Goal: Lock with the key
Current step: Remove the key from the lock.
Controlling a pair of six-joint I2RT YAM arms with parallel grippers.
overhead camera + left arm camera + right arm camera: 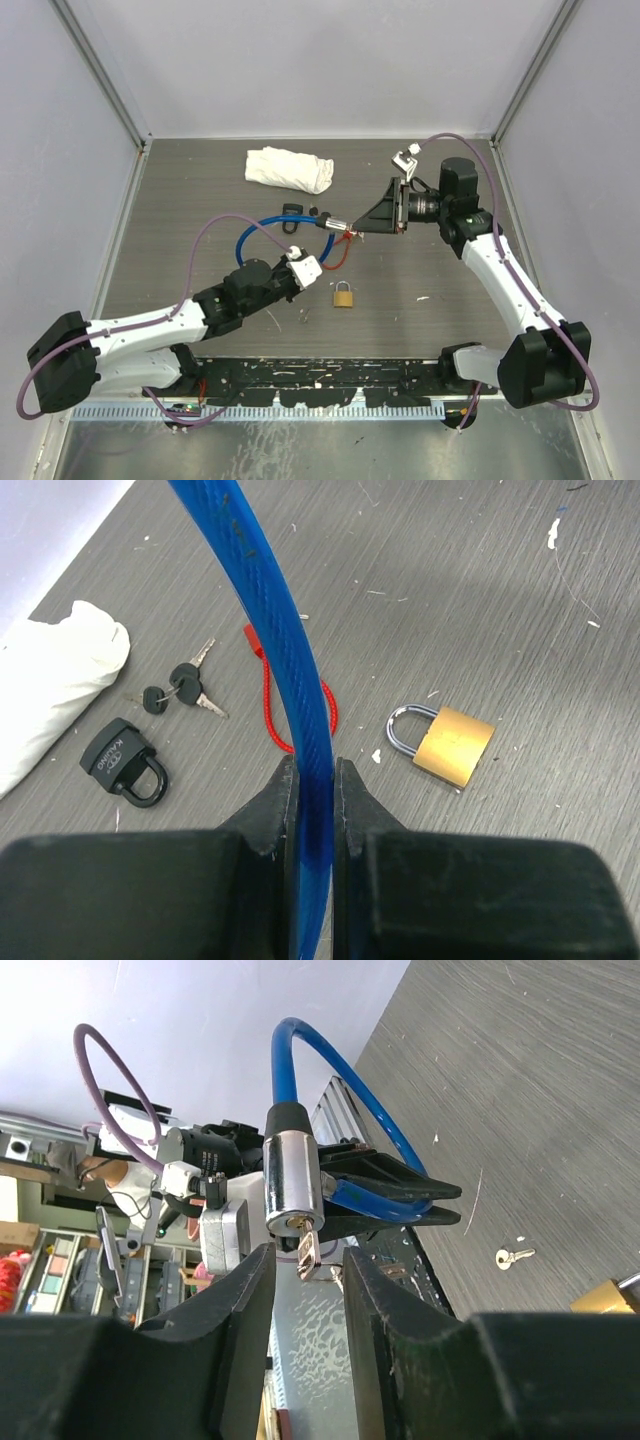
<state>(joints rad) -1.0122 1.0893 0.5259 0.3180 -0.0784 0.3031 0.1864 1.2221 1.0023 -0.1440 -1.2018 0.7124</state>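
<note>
The left pincer is clamped tight on the blue cable, which arches up and away from its tips. The right pincer stands partly apart, a tip on either side of the key seated in the cable's silver lock cylinder, neither plainly pressing it. Ahead-right of the left pincer a brass padlock lies on the bench. Ahead-left lie a black padlock and spare keys. Open bench stretches beyond.
</note>
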